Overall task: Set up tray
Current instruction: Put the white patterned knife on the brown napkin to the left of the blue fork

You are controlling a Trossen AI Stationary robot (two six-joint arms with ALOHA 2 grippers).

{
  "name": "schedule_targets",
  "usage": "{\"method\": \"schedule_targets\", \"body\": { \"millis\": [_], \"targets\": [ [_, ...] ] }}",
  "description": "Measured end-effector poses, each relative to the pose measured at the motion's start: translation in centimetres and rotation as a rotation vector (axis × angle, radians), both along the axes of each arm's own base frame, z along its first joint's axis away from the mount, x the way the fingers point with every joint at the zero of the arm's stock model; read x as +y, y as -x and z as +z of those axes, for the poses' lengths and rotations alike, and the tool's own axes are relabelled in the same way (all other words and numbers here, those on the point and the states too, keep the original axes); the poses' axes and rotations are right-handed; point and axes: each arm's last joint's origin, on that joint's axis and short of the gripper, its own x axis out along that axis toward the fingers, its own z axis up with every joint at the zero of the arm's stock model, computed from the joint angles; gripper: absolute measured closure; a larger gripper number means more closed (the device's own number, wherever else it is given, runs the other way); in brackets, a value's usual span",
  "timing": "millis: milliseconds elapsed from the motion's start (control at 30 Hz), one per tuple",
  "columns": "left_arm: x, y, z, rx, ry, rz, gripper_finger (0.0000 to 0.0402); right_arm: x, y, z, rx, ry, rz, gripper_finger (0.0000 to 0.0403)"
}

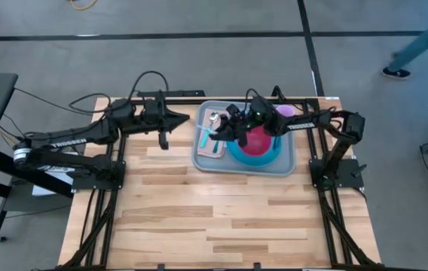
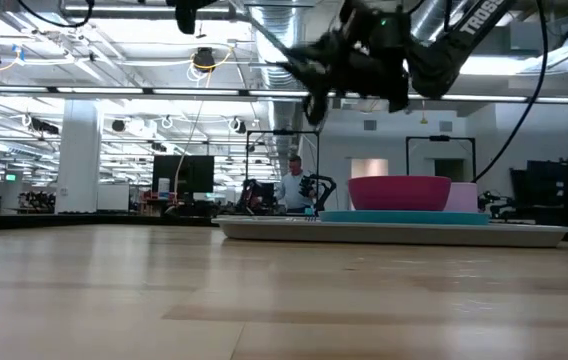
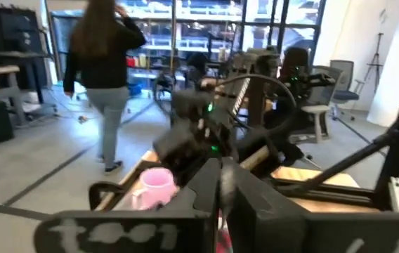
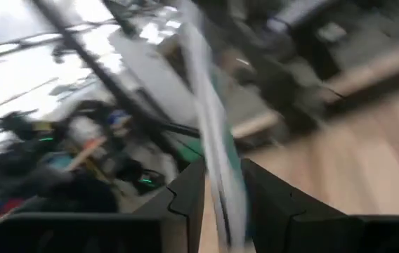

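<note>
Tray [image 1: 203,159], flat grey-blue plastic, carries a round magenta bowl [image 1: 258,141]; above it the right gripper [image 1: 220,134] clamps a slim teal-handled utensil [image 1: 207,138]; left gripper [image 1: 163,140] closed.

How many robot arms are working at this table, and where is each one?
2. The left arm stretches along the table's far edge, its gripper beside the tray. The right arm reaches over the tray, its gripper holding a utensil.

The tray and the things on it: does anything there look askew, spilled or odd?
Nothing looks spilled or damaged. The tray lies flat on the table with a pink bowl on a blue plate and cutlery beside them. Only the utensil is off it, held slanted above by the right gripper.
</note>
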Motion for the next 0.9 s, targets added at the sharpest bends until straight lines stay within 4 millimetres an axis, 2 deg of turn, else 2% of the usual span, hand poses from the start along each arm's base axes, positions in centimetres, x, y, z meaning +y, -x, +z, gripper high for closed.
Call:
{"method": "schedule_targets", "body": {
  "millis": [133,267,333,467,600,733,900],
  "targets": [
    [1.0,0.1,-0.1,-0.010,-0.017,0.025,0.0401,-0.8,0.2,-2.3,0.206,-0.014,-0.119,0.0319],
    [2.0,-0.6,-1.1,0.043,-0.017,0.040,0.0401,0.3,0.3,-4.3,0.392,0.035,-0.180,0.0319],
    [2.7,-1.0,-1.8,0.089,0.000,0.056,0.0401,0.8,0.4,-4.4,0.442,0.062,-0.217,0.0319],
    [4.3,-1.7,-4.1,0.217,0.111,0.059,0.0401,1.7,1.5,-2.7,0.494,0.149,-0.315,0.0321],
    [5.8,-3.3,-6.1,0.245,0.219,-0.029,0.0401,3.5,3.4,-0.4,0.591,0.275,-0.488,0.0322],
    [7.5,-5.8,-8.5,0.290,0.324,-0.094,0.0401,6.3,6.1,2.1,0.671,0.407,-0.655,0.0322],
    [10.2,-9.7,-11.2,0.363,0.378,-0.103,0.0401,10.2,8.5,4.5,0.642,0.501,-0.777,0.0322]
  ]
}}
